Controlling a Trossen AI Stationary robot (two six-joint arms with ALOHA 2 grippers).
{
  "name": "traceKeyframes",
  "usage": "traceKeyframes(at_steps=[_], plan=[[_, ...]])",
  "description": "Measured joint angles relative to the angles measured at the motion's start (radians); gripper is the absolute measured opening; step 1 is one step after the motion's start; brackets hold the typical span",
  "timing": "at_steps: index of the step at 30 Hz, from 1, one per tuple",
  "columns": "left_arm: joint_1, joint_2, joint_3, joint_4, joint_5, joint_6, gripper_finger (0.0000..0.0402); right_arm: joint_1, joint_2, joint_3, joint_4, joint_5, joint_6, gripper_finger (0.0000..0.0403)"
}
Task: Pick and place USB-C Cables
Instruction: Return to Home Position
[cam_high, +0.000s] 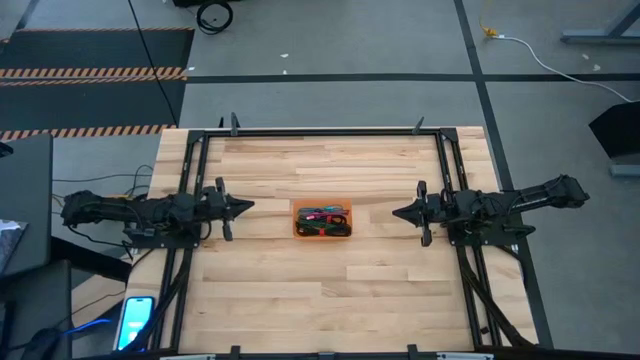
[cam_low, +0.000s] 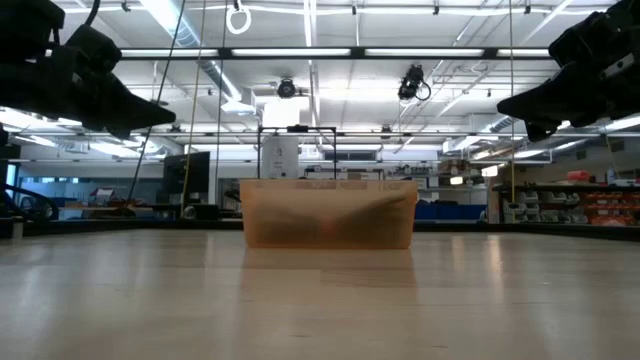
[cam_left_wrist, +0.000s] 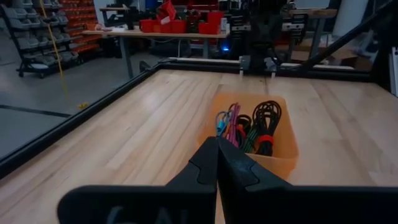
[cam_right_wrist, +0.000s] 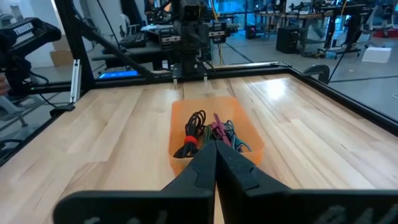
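High view first: we count one orange bin (cam_high: 296, 222) at the middle of the table (cam_high: 300, 300), with one arm on either side of it. Inside the bin lie the USB-C cables (cam_left_wrist: 249, 127), bundled close together. We count one teal-blue, one maroon, one green, and black coils on which we make out two red ties. The left fingers (cam_left_wrist: 202, 168) are pressed tip to tip, holding nothing, raised above the table well apart from the bin and pointing at it. The right fingers (cam_right_wrist: 233, 168) match them, closed and empty, facing the bin from the opposite side.
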Motion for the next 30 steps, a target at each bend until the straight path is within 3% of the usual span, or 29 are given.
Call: traceKeyframes(at_steps=[30], plan=[[0.000,0.000,0.000,0.000,0.000,-0.065,0.0005,0.000,0.000,0.000,0.000,-0.003,0.006,0.0018]])
